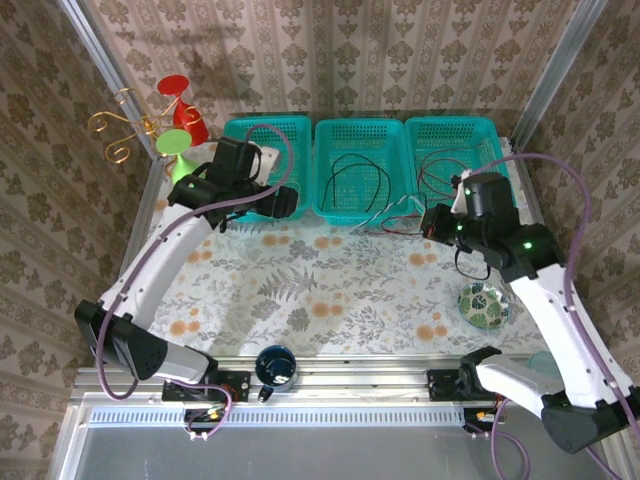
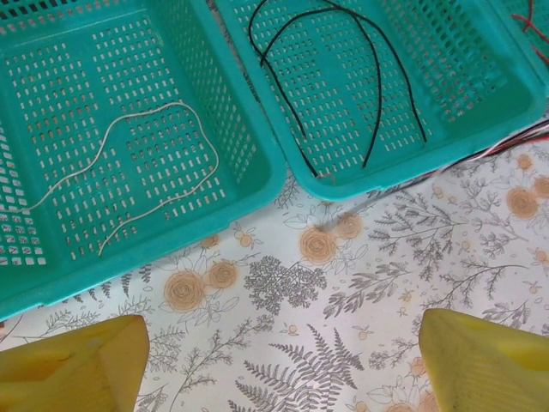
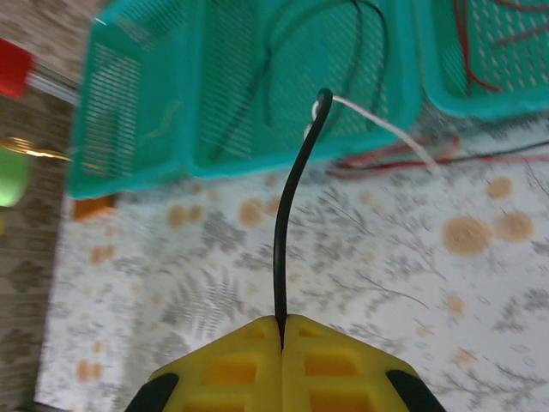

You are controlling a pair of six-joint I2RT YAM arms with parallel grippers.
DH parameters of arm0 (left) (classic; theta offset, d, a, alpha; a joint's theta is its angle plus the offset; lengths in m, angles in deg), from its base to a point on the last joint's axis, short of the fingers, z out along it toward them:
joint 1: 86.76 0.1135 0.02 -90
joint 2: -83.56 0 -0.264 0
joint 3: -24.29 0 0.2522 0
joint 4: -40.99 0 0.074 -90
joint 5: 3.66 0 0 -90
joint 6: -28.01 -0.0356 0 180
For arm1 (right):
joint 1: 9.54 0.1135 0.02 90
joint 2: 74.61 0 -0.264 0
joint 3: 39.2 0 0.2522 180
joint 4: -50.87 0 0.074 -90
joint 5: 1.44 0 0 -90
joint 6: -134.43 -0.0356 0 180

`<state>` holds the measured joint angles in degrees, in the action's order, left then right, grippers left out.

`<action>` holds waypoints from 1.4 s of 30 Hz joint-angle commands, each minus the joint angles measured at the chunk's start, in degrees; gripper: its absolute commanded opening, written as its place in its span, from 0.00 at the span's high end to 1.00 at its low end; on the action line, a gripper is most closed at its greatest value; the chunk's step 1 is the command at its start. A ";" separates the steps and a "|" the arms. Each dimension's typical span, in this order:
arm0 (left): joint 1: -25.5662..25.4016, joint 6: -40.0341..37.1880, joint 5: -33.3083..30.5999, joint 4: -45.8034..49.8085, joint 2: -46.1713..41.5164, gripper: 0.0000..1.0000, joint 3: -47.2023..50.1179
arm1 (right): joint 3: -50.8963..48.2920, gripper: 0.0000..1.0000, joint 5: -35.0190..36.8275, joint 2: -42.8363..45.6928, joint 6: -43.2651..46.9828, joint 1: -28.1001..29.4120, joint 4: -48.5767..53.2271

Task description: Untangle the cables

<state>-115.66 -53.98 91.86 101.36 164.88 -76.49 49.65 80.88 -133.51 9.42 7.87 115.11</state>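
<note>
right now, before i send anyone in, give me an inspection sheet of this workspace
surface: floral tablecloth, flat
job's things: pale cable in left basket; black cable in middle basket; red cables in right basket; loose strands on cloth
clutter: mug, bowl, coloured cones
grippers: left gripper jaws open, empty; right gripper jaws shut on second black cable
cables: purple hoses along arms
surroundings: wallpapered walls, metal frame
</note>
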 commanded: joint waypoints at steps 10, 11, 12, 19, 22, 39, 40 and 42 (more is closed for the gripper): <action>-0.63 -1.54 3.51 -6.18 -6.50 0.20 2.86 | 15.39 1.00 -19.66 -2.36 -8.11 0.43 -9.22; -0.63 -2.02 4.56 -6.93 -6.81 0.21 3.27 | 15.73 1.00 -20.71 -2.66 -8.84 0.41 -10.26; -0.63 -3.04 6.36 -8.34 -7.32 0.22 4.19 | 15.87 1.00 -21.73 -2.92 -9.41 0.43 -11.11; -0.98 -7.05 12.98 -17.58 -10.72 0.24 8.58 | 12.08 1.00 -22.81 -4.04 -10.86 0.52 -14.10; -1.42 -8.02 17.90 -18.92 -10.33 0.24 8.22 | 9.38 1.00 -23.66 -3.99 -13.11 1.05 -17.64; -11.67 9.10 27.78 -49.86 -3.98 0.22 19.34 | 6.37 1.00 -21.18 -4.74 -19.34 3.17 -26.72; -12.25 11.22 27.12 -53.18 -3.75 0.21 20.97 | 6.26 1.00 -20.93 -4.74 -19.69 3.29 -27.35; -13.08 16.44 27.98 -59.27 -2.68 0.21 22.96 | 6.25 1.00 -20.58 -4.82 -20.26 3.75 -28.30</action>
<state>-127.62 -47.62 117.30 56.42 161.65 -54.98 56.03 59.59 -138.80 -9.00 10.89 90.43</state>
